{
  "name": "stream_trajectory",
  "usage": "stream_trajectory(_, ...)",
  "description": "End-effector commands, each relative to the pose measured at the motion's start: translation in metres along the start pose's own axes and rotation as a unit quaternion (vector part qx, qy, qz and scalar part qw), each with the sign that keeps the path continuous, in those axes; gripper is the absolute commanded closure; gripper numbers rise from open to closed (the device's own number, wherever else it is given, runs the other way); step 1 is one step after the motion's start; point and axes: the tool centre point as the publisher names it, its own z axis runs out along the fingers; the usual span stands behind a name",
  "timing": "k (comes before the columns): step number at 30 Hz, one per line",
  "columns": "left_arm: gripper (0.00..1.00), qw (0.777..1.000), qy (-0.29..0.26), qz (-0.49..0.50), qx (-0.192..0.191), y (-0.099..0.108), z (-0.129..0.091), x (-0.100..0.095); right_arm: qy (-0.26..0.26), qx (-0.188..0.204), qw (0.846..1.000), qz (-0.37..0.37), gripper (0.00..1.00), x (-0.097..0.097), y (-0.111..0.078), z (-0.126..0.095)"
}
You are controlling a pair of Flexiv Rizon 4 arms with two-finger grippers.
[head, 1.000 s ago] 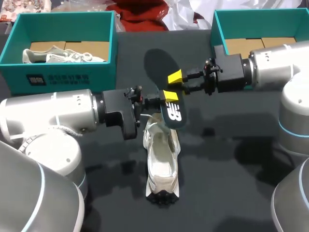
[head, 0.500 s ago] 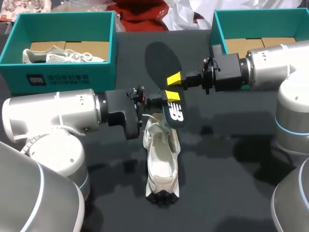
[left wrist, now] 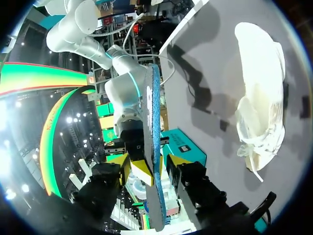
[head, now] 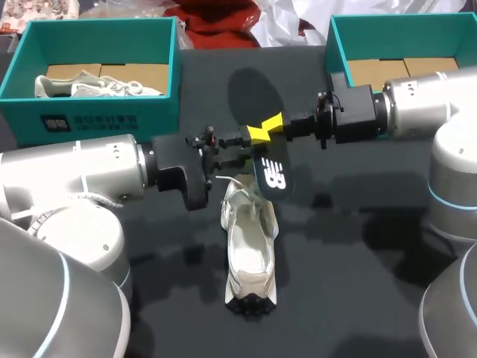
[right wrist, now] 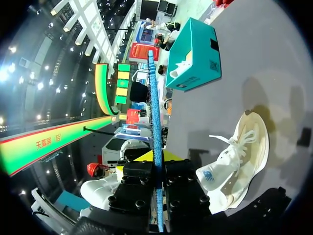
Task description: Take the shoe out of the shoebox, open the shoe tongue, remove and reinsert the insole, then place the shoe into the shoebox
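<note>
While the right gripper (head: 274, 128) clamped the insole (head: 272, 179) mid-frame, its length ran down toward the shoe (head: 250, 253) below; left gripper (head: 250, 139) gaped.

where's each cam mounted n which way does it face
Head view: fixed above and behind, looking down on the table; left arm and right arm at its sides.
Left wrist view: on the left wrist, looking along the left gripper, which straddles the edge-on insole.
Right wrist view: on the right wrist, looking along the right gripper, shut on the insole.
Shared: all three show the insole and white shoe.
</note>
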Motion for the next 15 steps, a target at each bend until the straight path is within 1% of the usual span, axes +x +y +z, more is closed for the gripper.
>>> stream_trajectory(1, 0.0, 1.0, 0.012, 0.008, 0.017, 0.009, -0.046, -0.015, 0.0, -0.003, 1.0, 0.003, 1.0, -0.003, -0.006, -0.003)
stream_trajectory(3, 0.0, 0.999, 0.015, 0.041, 0.017, 0.017, -0.058, -0.024, -0.001, -0.004, 1.0, 0.006, 1.0, -0.004, -0.008, -0.004)
stream_trajectory(4, 0.0, 0.997, 0.012, 0.081, 0.016, 0.021, -0.065, -0.029, -0.001, -0.005, 1.0, 0.007, 1.0, -0.005, -0.009, -0.004)
stream_trajectory(10, 0.0, 0.997, 0.012, 0.081, 0.016, 0.021, -0.065, -0.029, 0.002, -0.002, 1.0, 0.009, 1.0, -0.007, -0.014, -0.004)
stream_trajectory(15, 0.0, 0.997, 0.012, 0.081, 0.016, 0.021, -0.065, -0.029, 0.005, 0.002, 1.0, 0.006, 1.0, -0.008, -0.014, -0.005)
